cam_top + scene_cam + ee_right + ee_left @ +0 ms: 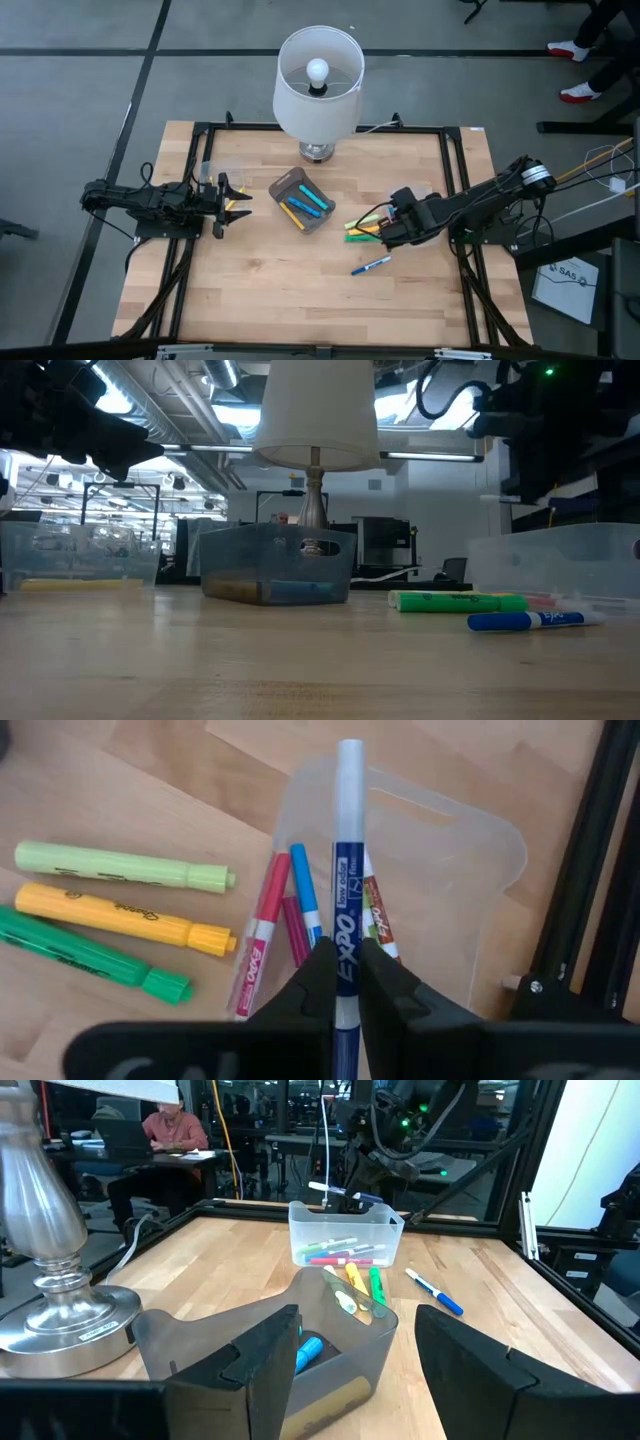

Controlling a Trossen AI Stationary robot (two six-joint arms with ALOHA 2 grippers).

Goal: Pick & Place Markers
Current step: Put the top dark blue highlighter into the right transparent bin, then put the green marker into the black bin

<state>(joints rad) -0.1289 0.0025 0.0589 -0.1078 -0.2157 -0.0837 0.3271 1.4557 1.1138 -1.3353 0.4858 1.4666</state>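
From above: my right gripper (pixel 386 236) hangs over the right half of the wooden table (pixel 260 290), beside a cluster of loose highlighters (pixel 362 228), while my left gripper (pixel 236 206) waits near the left edge, fingers spread and empty. A grey bin (pixel 302 200) at the table's middle holds cyan and yellow markers; a blue marker (pixel 371 265) lies alone on the wood, nearer the front. A white-shaded lamp (pixel 318 88) stands at the back.

At table height: the grey bin (pixel 276 565) sits in front of the lamp's stem, with a green highlighter (pixel 457 601) and the blue marker (pixel 536 620) lying to its right. A clear tub (pixel 560 560) shows at far right. My grippers show at the top corners of this view.

From my left wrist: my two dark fingers (pixel 262 1365) stand well apart with nothing between them, framing the grey bin (pixel 350 1350). Beyond it the clear tub (pixel 345 1232) holds several markers, more highlighters lie in front of it, and my right arm hovers above.

From my right wrist: my fingers (pixel 315 982) are pinched tight on a white-barrelled blue Expo marker (pixel 347 870), held lengthwise over the clear tub (pixel 470 870). Red and blue pens (pixel 285 910) lie in the tub below; pale green, orange and dark green highlighters (pixel 120 910) rest on the wood just beside it.
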